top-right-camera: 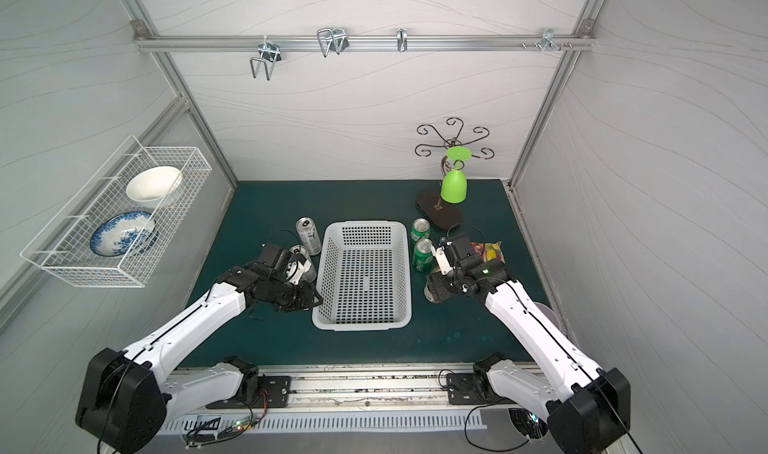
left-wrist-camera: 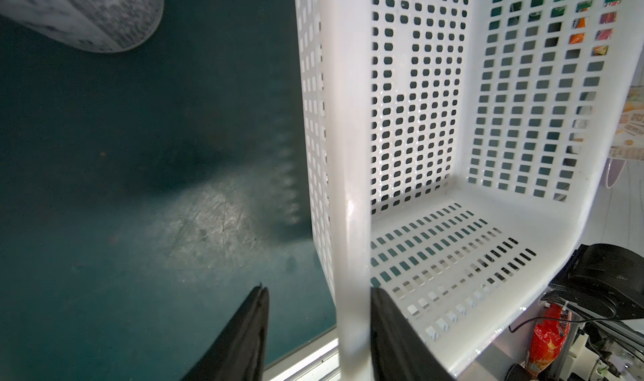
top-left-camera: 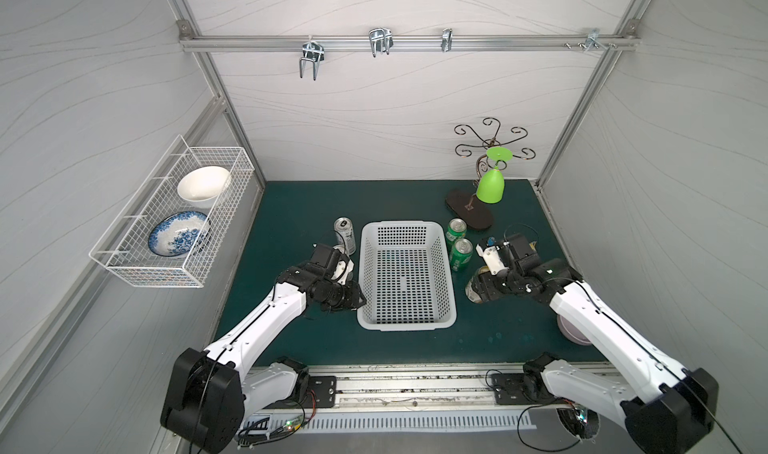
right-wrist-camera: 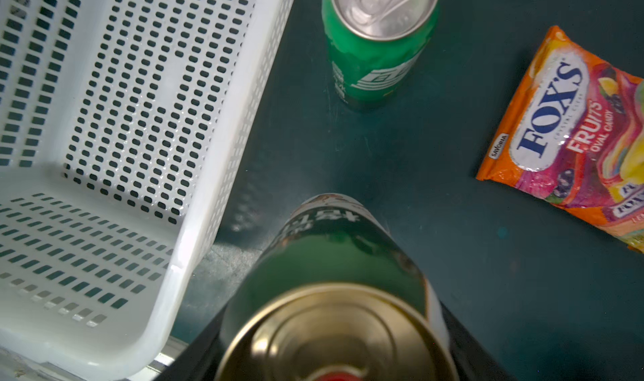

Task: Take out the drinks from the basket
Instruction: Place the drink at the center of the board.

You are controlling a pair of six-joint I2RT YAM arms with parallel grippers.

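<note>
I am looking down at a white perforated basket (top-left-camera: 405, 326), and it is sitting empty on the dark green mat (top-left-camera: 415, 348). All five drinks are now outside it, so I am judging the task nearly done. What is left is setting down and letting go of the last can.

My left claw (left-wrist-camera: 317, 288) is gripping the basket's long wall, one finger outside and one inside, seemingly steadying it. One silver-white can (top-left-camera: 345, 234) is standing ahead of this claw, on the side away from the basket. A second silver-white can (top-right-camera: 300, 251) is standing nearer, partly under the wrist.

My right claw (right-wrist-camera: 331, 330) is clamping the gold-topped can (right-wrist-camera: 334, 250) just outside the basket's opposite wall. I cannot tell whether its base is touching the mat. Ahead of this claw a near green can (top-left-camera: 462, 256) and a far green can (top-left-camera: 457, 231) are standing upright.

Only the left wrist view is showing the fingers straddling the wall. Only the right wrist view is showing the held can's red mark and the lettering on the candy packet (right-wrist-camera: 564, 135), which is lying beyond this claw, away from the basket.
</note>
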